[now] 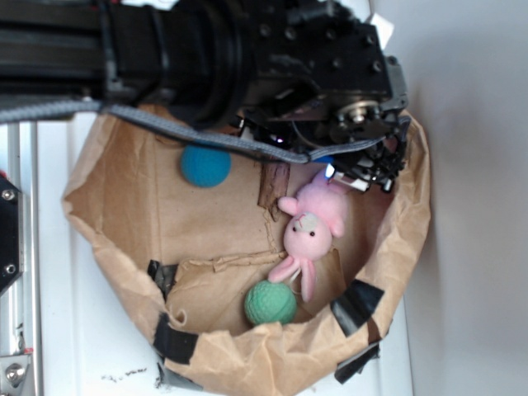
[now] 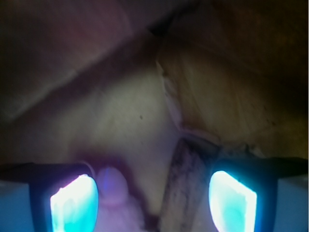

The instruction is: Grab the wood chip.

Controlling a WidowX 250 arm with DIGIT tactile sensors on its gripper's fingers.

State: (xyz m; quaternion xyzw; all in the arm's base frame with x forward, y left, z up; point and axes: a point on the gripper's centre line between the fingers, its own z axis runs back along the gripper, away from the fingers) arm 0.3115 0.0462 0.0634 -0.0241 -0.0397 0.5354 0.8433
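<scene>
Tool [image 2: 154, 198]: seen from the wrist view, its two glowing cyan fingertips [image 2: 75, 203] stand wide apart at the bottom of the frame, with nothing gripped between them. In the exterior view the tool [image 1: 355, 169] sits low under the black arm, just above the pink plush bunny [image 1: 312, 227].

Wood chip [image 2: 181, 188]: a dark, rough strip lying in the gap between the fingertips, nearer the right-hand one; its long axis runs from the bottom of the wrist frame upward, leaning slightly right. In the exterior view the wood chip [image 1: 273, 186] lies just left of the bunny's upper end, long axis running up and down the frame.

Bunny, wrist view [image 2: 113, 191]: a pink blur beside the left fingertip.

Brown paper bag [image 1: 124, 206]: holds everything; blue ball [image 1: 206, 165] well left of the bunny, green ball [image 1: 271, 302] touching the bunny's lower end.
</scene>
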